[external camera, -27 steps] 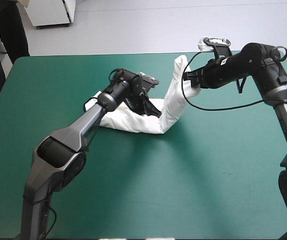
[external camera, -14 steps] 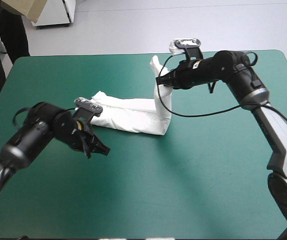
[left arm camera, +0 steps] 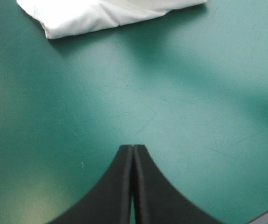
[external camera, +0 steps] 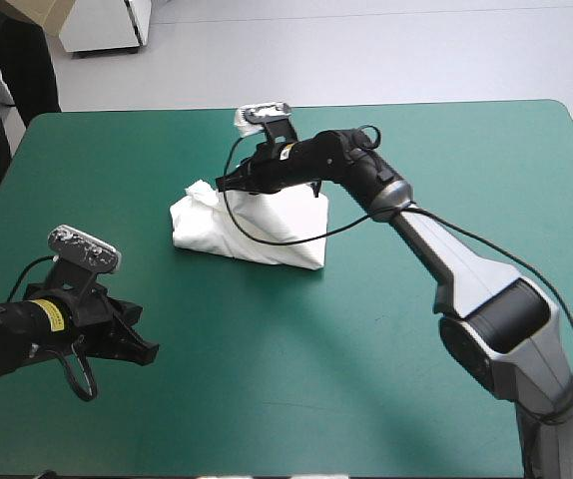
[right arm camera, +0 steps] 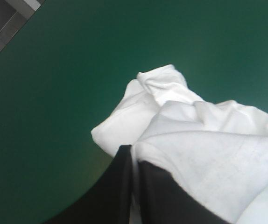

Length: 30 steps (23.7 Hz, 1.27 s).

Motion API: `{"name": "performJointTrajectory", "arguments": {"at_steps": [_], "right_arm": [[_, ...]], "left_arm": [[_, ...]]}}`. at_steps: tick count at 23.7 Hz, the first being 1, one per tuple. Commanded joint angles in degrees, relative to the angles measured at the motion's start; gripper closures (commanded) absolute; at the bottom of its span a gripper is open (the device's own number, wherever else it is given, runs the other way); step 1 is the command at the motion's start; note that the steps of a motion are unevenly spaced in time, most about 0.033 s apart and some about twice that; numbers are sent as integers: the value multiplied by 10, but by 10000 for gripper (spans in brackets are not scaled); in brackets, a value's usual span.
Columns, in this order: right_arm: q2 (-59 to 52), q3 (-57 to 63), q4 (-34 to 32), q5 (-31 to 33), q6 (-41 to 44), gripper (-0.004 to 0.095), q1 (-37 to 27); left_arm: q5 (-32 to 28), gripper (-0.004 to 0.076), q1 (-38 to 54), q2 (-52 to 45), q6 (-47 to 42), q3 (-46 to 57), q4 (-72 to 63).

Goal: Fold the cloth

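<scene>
- T-shirt (external camera: 257, 228): a white, folded bundle with soft creases on the teal-green cover (external camera: 416, 180), its upper layer draped over the lower.
- My right claw (right arm camera: 133, 151) is pinched nearly closed on a fold of that top layer. The rest is bunched ahead of my 2 fingers (right arm camera: 117, 186).
- My left claw (left arm camera: 133, 150) is closed to 1 point and holds nothing. The bundle lies well ahead of it.

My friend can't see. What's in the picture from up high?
A white T-shirt lies in a folded bundle on the teal-green table, the right gripper shut on its far side. The left gripper is off alone, near the table's front left.
</scene>
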Motion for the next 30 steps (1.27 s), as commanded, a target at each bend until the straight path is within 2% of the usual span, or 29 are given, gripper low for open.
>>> {"name": "performJointTrajectory", "arguments": {"at_steps": [1,4,8,9,10,12,13,15,22,24,30], "right_arm": [[29,-86,29,-15,2,924,24],[117,-154,71,12,4,924,48],[161,-173,82,24,4,919,59],[161,-174,81,24,3,889,59],[160,-177,81,24,0,847,59],[160,-197,81,36,0,662,58],[160,-212,81,56,4,530,57],[160,-243,46,107,42,435,57],[160,-323,-74,222,86,440,51],[160,-340,-74,272,88,439,41],[132,-344,-54,277,101,439,-8]], "left_arm": [[-12,746,-1,4,-16,-12,-26],[-20,746,-1,12,-21,-12,-50],[-18,746,-1,13,-32,-12,-51],[-18,746,-1,13,-32,-12,-56],[-18,746,-1,13,-34,-12,-56],[-18,746,-1,13,-34,-12,-62],[-18,746,-1,13,-36,-12,-63],[-18,746,-1,13,-36,-12,-67],[-18,746,-1,13,-37,-12,-70],[-18,746,-1,13,-38,-12,-70],[-18,746,-1,13,-38,-12,-88]]}}
